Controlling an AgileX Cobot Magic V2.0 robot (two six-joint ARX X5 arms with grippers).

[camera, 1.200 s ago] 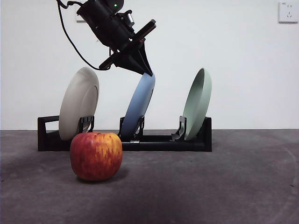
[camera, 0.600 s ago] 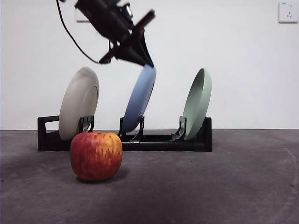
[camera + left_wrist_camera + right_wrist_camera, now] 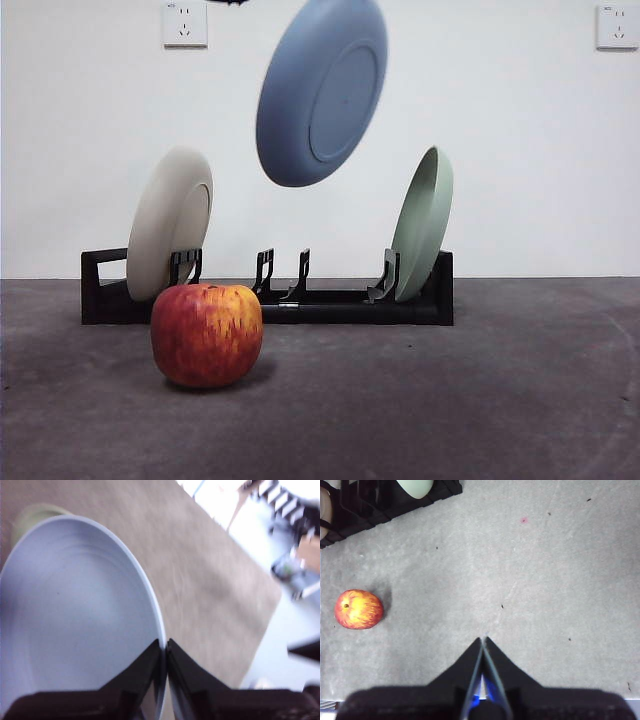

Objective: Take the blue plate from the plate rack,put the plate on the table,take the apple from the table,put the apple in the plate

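The blue plate (image 3: 322, 90) hangs in the air high above the black plate rack (image 3: 350, 298), tilted, its underside facing the front view. My left gripper (image 3: 164, 647) is shut on the plate's rim (image 3: 75, 605); in the front view the arm is out of view above. The red and yellow apple (image 3: 206, 333) stands on the dark grey table (image 3: 450, 400) in front of the rack's left part. It also shows in the right wrist view (image 3: 358, 609). My right gripper (image 3: 483, 642) is shut and empty, high above the table, away from the apple.
A cream-white plate (image 3: 170, 222) stands in the rack's left slot and a pale green plate (image 3: 424, 220) in its right slot. The middle slot prongs (image 3: 283, 275) stand bare. White wall with sockets behind.
The blue plate has been lifted out of the rack's middle slot and now hangs well above it, turned more face-on. The arm has risen out of the front view.
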